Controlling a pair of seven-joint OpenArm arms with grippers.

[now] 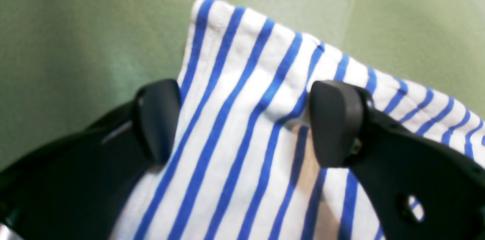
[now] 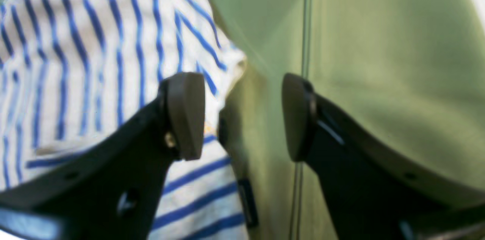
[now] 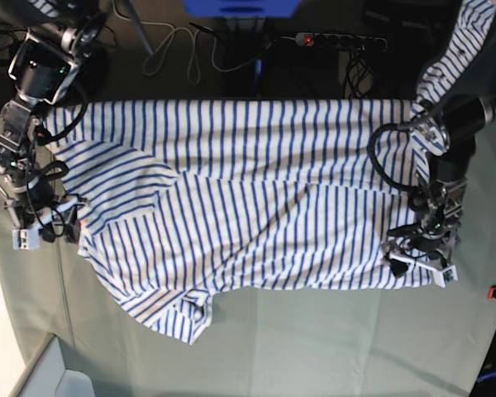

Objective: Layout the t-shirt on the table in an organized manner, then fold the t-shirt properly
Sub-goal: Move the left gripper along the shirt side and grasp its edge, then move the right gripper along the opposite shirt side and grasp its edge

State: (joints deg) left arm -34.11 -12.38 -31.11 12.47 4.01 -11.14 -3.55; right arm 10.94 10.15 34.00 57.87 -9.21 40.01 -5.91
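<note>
Soft knit cloth t-shirt [image 1: 242,126], matt cloth table [image 1: 75,35], matt blk plastic left hand [image 1: 244,122].

Between the black fingers of the left gripper [image 1: 242,122] lies a white t-shirt [image 1: 242,119] with thin blue stripes, and beyond it the table [image 1: 75,24] is pale grey-green.

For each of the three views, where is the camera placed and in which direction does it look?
Left wrist: behind the left gripper, looking down past its two open black fingers at a corner of the t-shirt on the table.
Right wrist: behind the right gripper, open at the shirt's edge, one finger over cloth, one over bare table.
Base: overhead, looking down on both arms and the spread shirt.
Shared: all three views show the striped shirt and the table.
</note>
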